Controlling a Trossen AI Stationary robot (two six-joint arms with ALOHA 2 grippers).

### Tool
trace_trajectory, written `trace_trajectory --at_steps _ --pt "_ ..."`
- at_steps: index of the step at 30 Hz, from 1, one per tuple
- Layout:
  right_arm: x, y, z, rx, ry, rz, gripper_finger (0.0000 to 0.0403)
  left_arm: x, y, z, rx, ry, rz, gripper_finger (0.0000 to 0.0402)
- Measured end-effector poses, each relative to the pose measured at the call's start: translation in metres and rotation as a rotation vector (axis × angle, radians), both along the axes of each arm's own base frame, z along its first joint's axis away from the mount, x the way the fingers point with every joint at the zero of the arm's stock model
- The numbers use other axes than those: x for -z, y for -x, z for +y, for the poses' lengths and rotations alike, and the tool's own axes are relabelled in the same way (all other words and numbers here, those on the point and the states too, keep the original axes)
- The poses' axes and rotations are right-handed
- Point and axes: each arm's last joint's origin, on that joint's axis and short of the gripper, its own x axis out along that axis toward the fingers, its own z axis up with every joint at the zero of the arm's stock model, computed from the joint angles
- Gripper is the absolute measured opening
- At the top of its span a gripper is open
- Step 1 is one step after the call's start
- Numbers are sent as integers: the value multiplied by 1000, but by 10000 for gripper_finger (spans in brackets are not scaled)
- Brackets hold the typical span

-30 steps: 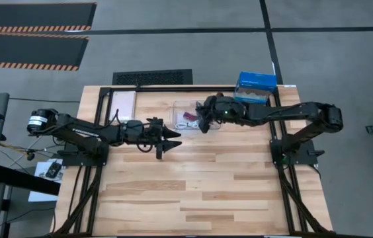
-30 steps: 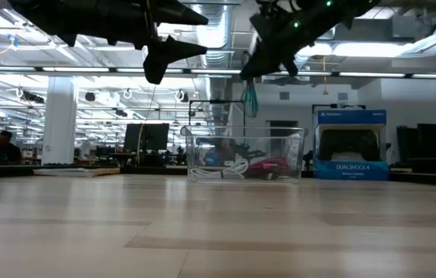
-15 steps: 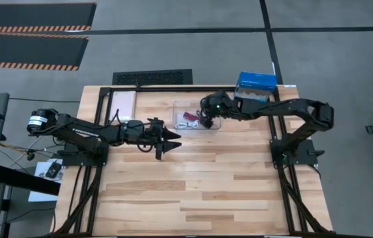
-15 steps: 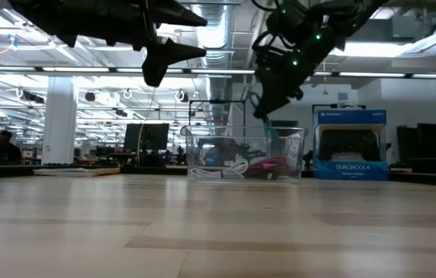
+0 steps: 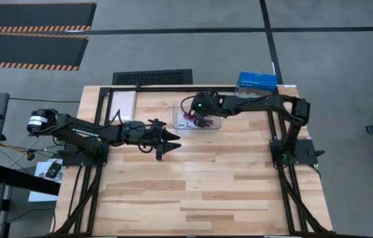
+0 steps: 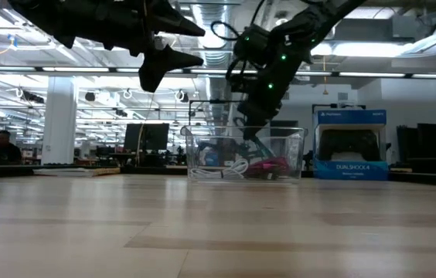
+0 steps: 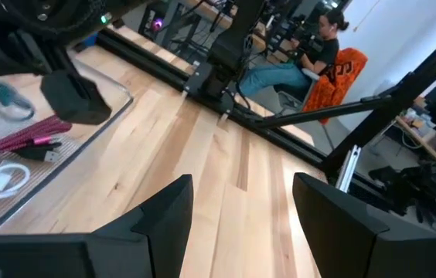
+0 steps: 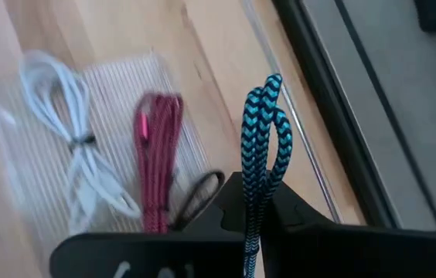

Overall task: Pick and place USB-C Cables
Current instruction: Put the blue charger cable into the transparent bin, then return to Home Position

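Pale wooden planks made up the counter point(image 5: 200, 178), which sat inside a black frame on a grey floor, with an office of ceiling lights and desks behind it. Near the counter's far edge stood a clear plastic bin point(image 6: 202, 147), and just beside it a blue box point(image 5: 256, 82).

Over the bin hung the right tool point(image 8: 260, 212), its 2 fingers clamped on the teal cable point(image 8: 263, 147), which stood up in a folded loop between them. In the low view that tool point(image 6: 250, 127) dipped to the bin's rim. On the bin's floor lay the white cable point(image 8: 71, 147), the dark red cable point(image 8: 158, 150) alongside it, and a dark loop, apparently the black cable point(image 8: 199, 193), partly hidden behind the right tool.

Nearer the counter's left side the left tool point(image 5: 168, 141) hovered above bare wood, close to the bin's near left corner, with its fingers point(image 7: 168, 220) about half open and nothing between them. A seated person point(image 7: 311, 54) showed in the room beyond.
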Motion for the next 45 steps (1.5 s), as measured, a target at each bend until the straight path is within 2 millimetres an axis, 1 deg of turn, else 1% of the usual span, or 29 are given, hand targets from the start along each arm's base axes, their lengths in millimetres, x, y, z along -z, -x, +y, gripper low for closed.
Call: trace_trajectory --at_steps 5,9,14,17,21,31,34,38,40,42,45 --pt "9 -9 -3 -25 15 96 17 3 0 0 0 -1 26 210" --pt "15 -17 -4 -35 17 105 23 4 1 0 -1 -3 44 210" --pt "23 -19 -1 -65 15 139 27 5 1 0 -2 -4 50 210" --pt "22 -19 -1 -65 16 136 40 5 1 0 -2 -5 51 210" --pt "22 -19 -1 -68 16 139 77 5 1 0 -2 -5 51 210" --pt "21 -19 0 -68 16 135 209 5 1 0 -4 -18 50 210" --pt "12 -17 1 -69 22 109 235 5 1 0 -7 -18 48 210" --pt "-12 -11 5 -74 43 52 245 4 1 1 -14 -3 47 210" --pt "-30 -5 10 -93 54 24 244 4 1 3 -18 7 46 210" --pt "-52 7 15 -111 61 0 243 -1 4 5 -2 17 29 210" --pt "-87 30 26 -122 75 -36 241 -19 15 9 21 22 -40 210"
